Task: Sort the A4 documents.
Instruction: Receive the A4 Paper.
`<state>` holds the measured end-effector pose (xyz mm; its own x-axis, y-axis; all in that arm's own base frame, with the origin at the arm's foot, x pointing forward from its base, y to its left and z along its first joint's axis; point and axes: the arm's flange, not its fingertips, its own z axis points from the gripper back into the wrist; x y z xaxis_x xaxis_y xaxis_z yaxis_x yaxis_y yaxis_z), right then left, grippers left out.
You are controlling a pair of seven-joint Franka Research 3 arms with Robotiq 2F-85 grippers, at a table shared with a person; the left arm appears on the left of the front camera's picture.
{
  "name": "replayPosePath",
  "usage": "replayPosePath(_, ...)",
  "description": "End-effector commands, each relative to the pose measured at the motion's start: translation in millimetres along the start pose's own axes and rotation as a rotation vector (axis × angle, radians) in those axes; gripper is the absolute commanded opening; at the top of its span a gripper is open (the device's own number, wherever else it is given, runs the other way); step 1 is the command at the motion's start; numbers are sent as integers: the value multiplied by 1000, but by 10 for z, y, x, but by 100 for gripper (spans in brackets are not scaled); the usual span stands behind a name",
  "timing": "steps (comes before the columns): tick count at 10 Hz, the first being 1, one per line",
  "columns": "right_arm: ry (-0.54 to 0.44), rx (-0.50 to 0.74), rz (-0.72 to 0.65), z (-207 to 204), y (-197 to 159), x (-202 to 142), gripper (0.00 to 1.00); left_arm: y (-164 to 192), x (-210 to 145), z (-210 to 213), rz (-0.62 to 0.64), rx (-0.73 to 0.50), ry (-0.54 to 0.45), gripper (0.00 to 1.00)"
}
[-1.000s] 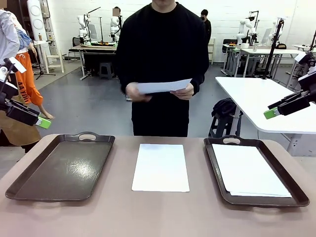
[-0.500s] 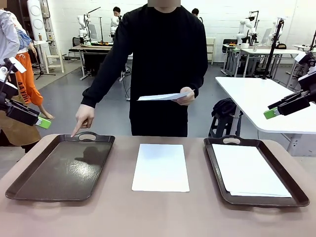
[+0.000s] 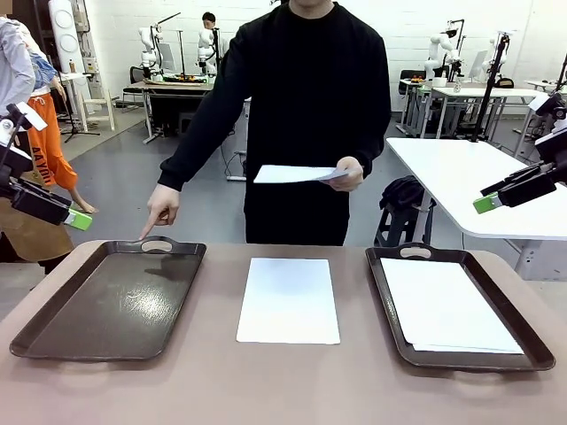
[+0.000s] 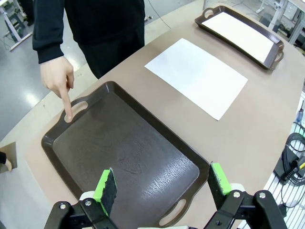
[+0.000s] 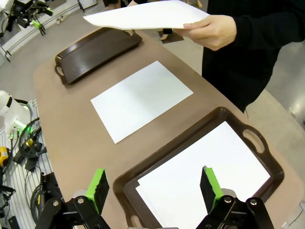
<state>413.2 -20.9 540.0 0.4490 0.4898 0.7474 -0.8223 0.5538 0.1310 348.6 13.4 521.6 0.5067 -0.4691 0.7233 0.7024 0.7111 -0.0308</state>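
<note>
Two glossy rectangular trays [image 3: 115, 301] [image 3: 383, 301], thin white A4 documents [image 3: 288, 301], left hand [image 4: 162, 185] and right hand [image 5: 154, 187] spread

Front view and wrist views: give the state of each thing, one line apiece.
Left tray: empty, the person's pointing hand at its far handle.
Right tray: holds white sheets.
Middle sheet: flat on the table, between the trays.
Held sheet: in the person's other hand, above the table.
Left pincer: open, empty.
Right pincer: open, empty.
</note>
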Motion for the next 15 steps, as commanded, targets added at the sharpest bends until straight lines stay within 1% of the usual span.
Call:
replayPosePath(1, -23, 6, -1, -35, 2, -17, 100, 166, 167, -207, 15, -29, -40, 100)
replayPosePath(2, -23, 6, -1, -35, 2, -17, 100, 263, 304, -384, 39, -45, -28, 100)
replayPosePath(3, -23, 6, -1, -35, 2, -17, 100, 319, 436, -538, 132, -101, -8, 100)
replayPosePath(4, -23, 6, -1, -35, 2, -17, 100, 341, 597, -692, 192, -147, -1, 100)
replayPosePath(5, -23, 6, -1, -35, 2, -17, 100, 365, 707, -860, 253, -220, -2, 100)
replayPosePath(6, -23, 6, -1, -35, 2, -17, 100, 410, 795, -1019, 365, -298, 4, 100)
replayPosePath(8, -23, 6, -1, -35, 2, -17, 100, 499, 1055, -1304, 534, -397, 7, 100)
replayPosePath(9, -23, 6, -1, -35, 2, -17, 100, 536, 1181, -1450, 588, -427, 2, 100)
replayPosePath(12, -23, 6, -1, -35, 2, -17, 100, 611, 1455, -1917, 688, -423, -10, 100)
replayPosePath(13, -23, 6, -1, -35, 2, -17, 100, 660, 1517, -2080, 745, -433, -28, 100)
replayPosePath(15, -23, 6, -1, -35, 2, -17, 100, 703, 1647, -2392, 847, -512, -56, 100)
